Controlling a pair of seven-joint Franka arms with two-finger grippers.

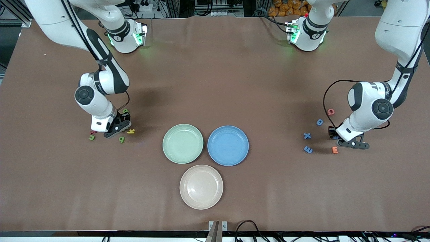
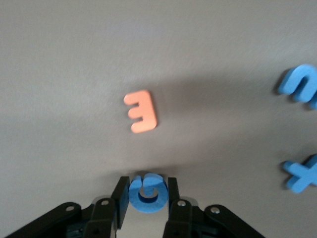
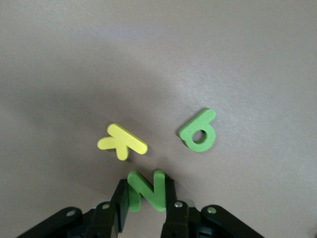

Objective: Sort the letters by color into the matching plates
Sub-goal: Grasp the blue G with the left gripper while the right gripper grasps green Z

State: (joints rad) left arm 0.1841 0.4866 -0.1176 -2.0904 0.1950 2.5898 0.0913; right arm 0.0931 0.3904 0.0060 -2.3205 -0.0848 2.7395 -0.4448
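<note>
Letters: left hand (image 2: 147, 194) clamps blue letter (image 2: 147, 192) | right hand (image 3: 146, 194) clamps green letter (image 3: 146, 189) | lift straight, clearing neighbours

Bare table between right hand (image 1: 116, 129) and green plate (image 1: 182, 143), only yellow letter (image 1: 131, 131) between.
</note>
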